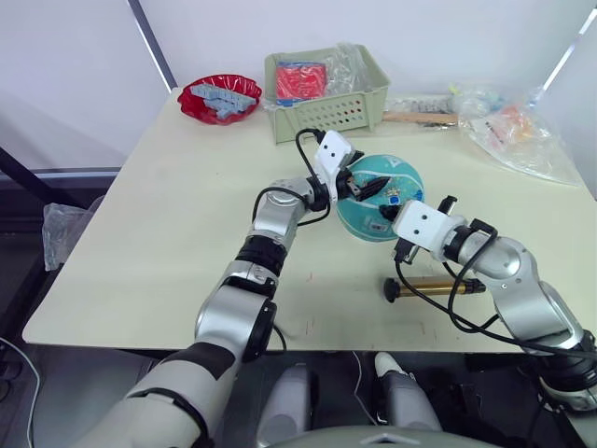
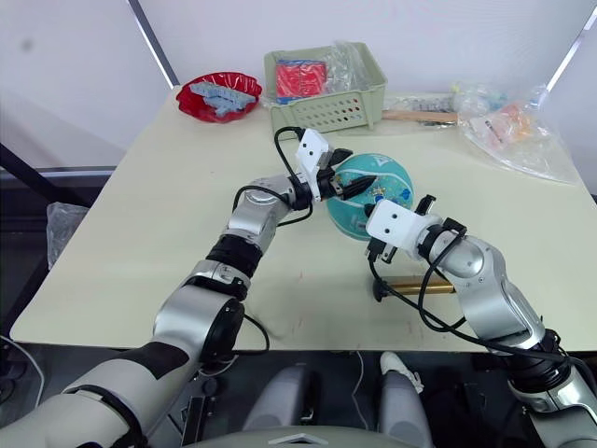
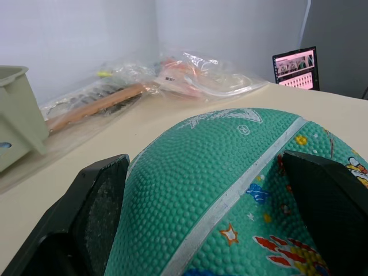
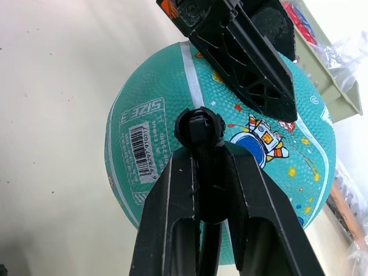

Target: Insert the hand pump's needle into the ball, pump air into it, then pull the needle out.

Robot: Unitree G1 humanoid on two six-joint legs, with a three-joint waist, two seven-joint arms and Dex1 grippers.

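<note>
The teal ball (image 1: 396, 177) sits on the cream table right of centre, its barcode label (image 4: 138, 146) turned toward me. My left gripper (image 1: 367, 188) reaches over the top of the ball, and its black fingers (image 3: 100, 207) press the ball (image 3: 230, 172) from both sides. On the near side, my right gripper (image 4: 202, 152) is shut on the round black fitting (image 4: 198, 127) at the hose end, held against the ball by the label. The needle itself is hidden. The hand pump's bronze barrel (image 1: 437, 286) lies on the table in front of the ball, with the black hose (image 1: 455, 313) looping from it.
A pale green basket (image 1: 364, 107) holding a red item stands at the back, with a red bowl (image 1: 198, 105) of blue-grey pieces to its left. Clear plastic bags (image 1: 518, 135) and a wooden-handled tool (image 1: 420, 118) lie along the back right. Apart from the red bowl, the left half of the table (image 1: 159, 215) is bare.
</note>
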